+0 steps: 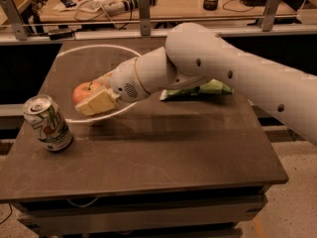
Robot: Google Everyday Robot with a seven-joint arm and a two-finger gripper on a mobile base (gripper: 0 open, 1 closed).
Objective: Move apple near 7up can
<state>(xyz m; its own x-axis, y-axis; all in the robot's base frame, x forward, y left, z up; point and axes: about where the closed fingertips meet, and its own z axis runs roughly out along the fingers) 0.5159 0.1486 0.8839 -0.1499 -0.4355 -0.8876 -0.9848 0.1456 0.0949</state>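
The apple point(83, 91) is small, round and red-orange with a short stem. It is held in my gripper point(91, 99), whose pale fingers point(100, 103) are shut on it, a little above the dark table point(163, 152) at the left middle. The 7up can point(48, 122) is white and green with a silver top and stands upright near the table's left edge, to the lower left of the apple and a short gap apart. My white arm reaches in from the right.
A green crisp bag point(203, 89) lies behind my arm at the table's right back, partly hidden. A light ring shows on the table top around the apple. A cluttered desk with posts point(143, 9) runs behind the table.
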